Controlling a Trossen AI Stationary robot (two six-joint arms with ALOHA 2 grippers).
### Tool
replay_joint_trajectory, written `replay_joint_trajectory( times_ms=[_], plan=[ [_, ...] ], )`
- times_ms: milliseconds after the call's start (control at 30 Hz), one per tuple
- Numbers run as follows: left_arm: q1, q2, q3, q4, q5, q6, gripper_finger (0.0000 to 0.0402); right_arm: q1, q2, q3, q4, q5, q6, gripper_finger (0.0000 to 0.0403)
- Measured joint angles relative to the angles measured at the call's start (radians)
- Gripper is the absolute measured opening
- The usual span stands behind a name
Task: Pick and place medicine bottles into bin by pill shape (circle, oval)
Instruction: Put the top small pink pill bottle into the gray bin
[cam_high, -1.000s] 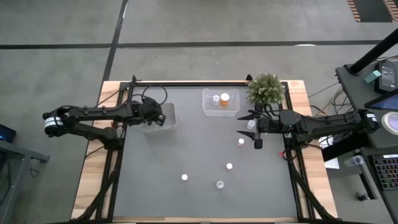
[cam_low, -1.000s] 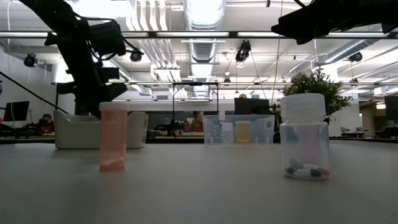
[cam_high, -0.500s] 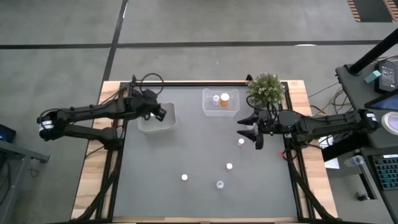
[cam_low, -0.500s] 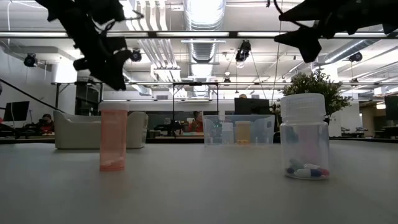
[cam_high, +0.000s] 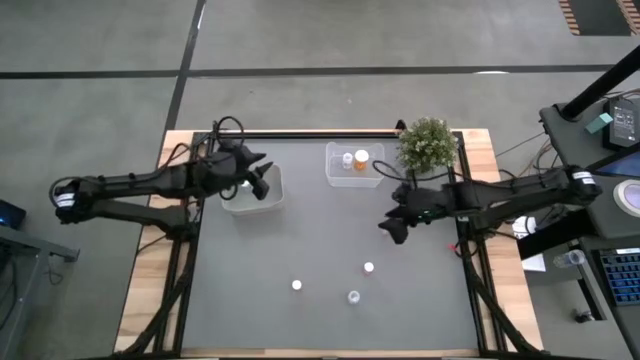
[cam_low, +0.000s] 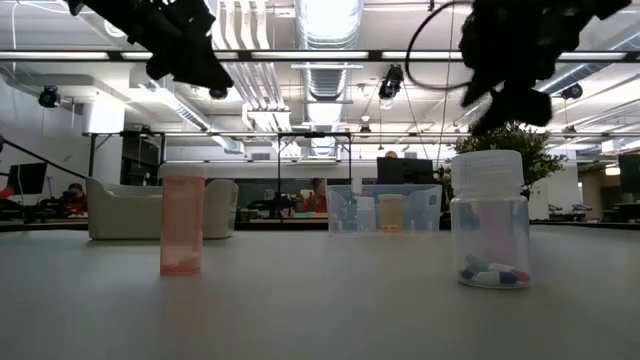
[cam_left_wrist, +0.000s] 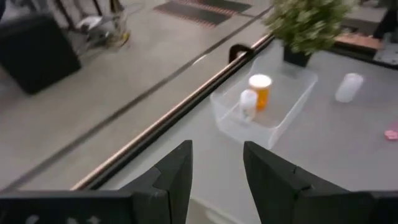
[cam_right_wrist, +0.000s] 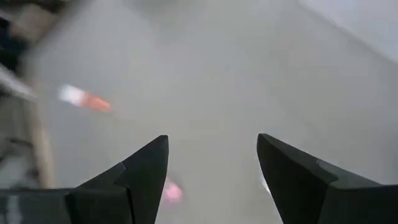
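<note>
The left claw (cam_high: 262, 178) hangs released above the white tub (cam_high: 254, 200) at the worktop's (cam_high: 300, 240) far left; the right claw (cam_high: 390, 228) hovers released and empty over the right-centre; three medicine bottles (cam_high: 369, 268) stand loose near the front edge, well apart; two more stand upright inside the clear bin (cam_high: 354, 166) beside the potted plant (cam_high: 428, 142); in the low view an orange bottle (cam_low: 182, 219) and a clear one (cam_low: 489, 219) stand nearest.

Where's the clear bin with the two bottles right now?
In the high view, the clear bin sits at the table's far edge, right of centre, just left of the potted plant.
</note>
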Motion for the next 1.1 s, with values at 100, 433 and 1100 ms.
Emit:
replay_joint_trajectory(
  times_ms=[100, 433, 1100],
  plan=[
    [-0.016, 0.011, 0.000, 0.025, 0.001, 0.032, 0.0128, 0.000, 0.111, 0.101, -0.229, 0.004, 0.064, 0.0237],
    [-0.022, 0.039, -0.001, 0.045, 0.001, 0.068, 0.0128, 0.000, 0.370, 0.295, -0.456, 0.008, 0.056, 0.0237],
    [-0.022, 0.036, -0.001, 0.047, 0.000, 0.074, 0.0128, -0.002, 0.578, 0.321, -0.485, 0.007, -0.005, 0.0207]
  ],
)
